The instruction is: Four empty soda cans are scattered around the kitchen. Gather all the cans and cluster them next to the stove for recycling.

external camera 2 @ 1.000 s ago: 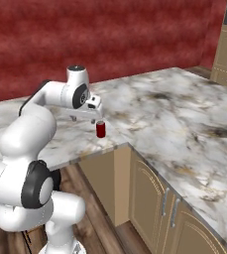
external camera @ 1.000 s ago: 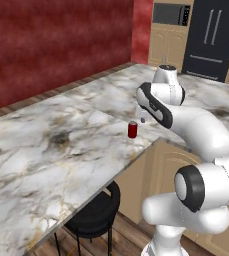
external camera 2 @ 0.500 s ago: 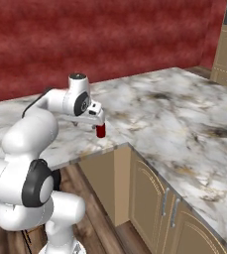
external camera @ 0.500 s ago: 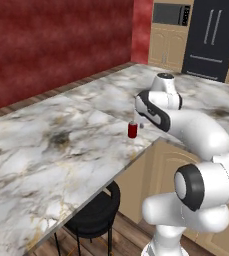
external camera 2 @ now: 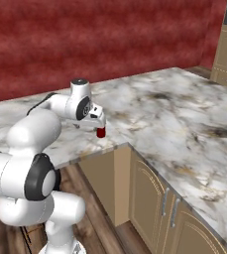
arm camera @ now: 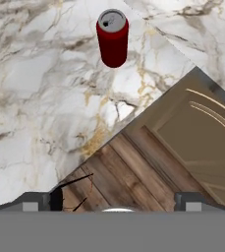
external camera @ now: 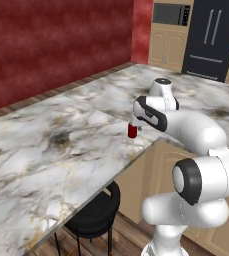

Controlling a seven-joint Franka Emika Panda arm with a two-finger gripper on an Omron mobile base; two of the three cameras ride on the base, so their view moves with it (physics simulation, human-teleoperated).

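Observation:
One red soda can (external camera: 132, 131) with a silver top stands upright on the marble counter (external camera: 61, 150), close to the counter's inner corner edge. From the other side the can (external camera 2: 101, 133) sits just below the hand. My gripper (external camera: 134, 122) hangs short of it, pointing down, open and holding nothing. In the hand view the can (arm camera: 113, 39) lies well ahead of the gripper (arm camera: 113, 203), whose fingertips (arm camera: 35, 201) stand wide apart, and it is not between them. The stove is out of view.
A black stool (external camera: 93, 215) stands under the counter's overhang. Wooden cabinet doors (external camera 2: 152, 188) run below the counter on the robot's side. A black fridge (external camera: 211, 40) and a microwave (external camera: 171, 14) stand at the far back.
The hand has swung in and come down until it hangs short of the red can. The jaws stay open and the can has not moved.

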